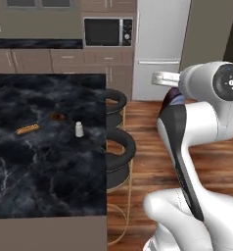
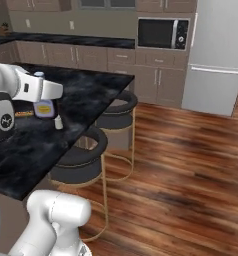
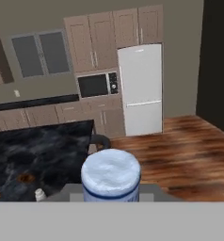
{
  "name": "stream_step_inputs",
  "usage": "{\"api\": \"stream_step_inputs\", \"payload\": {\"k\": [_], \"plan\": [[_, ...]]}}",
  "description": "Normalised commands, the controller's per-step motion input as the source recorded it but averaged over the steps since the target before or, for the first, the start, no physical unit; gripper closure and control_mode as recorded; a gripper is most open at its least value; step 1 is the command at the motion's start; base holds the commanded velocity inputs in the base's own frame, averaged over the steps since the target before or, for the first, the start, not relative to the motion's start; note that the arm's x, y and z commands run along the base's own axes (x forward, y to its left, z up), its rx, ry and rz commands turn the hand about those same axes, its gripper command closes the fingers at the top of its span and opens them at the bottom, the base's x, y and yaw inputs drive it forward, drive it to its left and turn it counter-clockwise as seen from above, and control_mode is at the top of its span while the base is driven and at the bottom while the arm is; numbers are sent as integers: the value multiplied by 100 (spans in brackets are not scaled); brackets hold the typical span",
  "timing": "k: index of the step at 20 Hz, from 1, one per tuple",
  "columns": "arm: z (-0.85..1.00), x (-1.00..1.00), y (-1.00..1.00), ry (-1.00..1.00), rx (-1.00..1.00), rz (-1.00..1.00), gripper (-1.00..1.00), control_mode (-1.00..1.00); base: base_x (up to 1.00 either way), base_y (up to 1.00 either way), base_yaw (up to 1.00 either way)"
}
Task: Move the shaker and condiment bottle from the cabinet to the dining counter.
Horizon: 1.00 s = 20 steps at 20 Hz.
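While the gripper (image 2: 47, 100) is clamped on the bottle (image 2: 43, 107) out to the right of the counter (image 1: 50, 162), the shaker (image 1: 79, 129) already stands on it. Risk: 1 careless descent beside it could knock the shaker over, or a tilted release could topple the bottle.

White arm bent high, jaws clamped, wrist level
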Motion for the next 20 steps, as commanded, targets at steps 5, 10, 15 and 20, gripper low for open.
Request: {"api": "stream_step_inputs", "payload": {"k": [5,10,15,20], "plan": [[0,0,0,0,0,0,100,100,44,-40,35],[0,0,0,0,0,0,100,100,53,-33,35],[0,0,0,0,0,0,100,100,51,-34,30],[0,0,0,0,0,0,100,100,63,-8,17]]}}
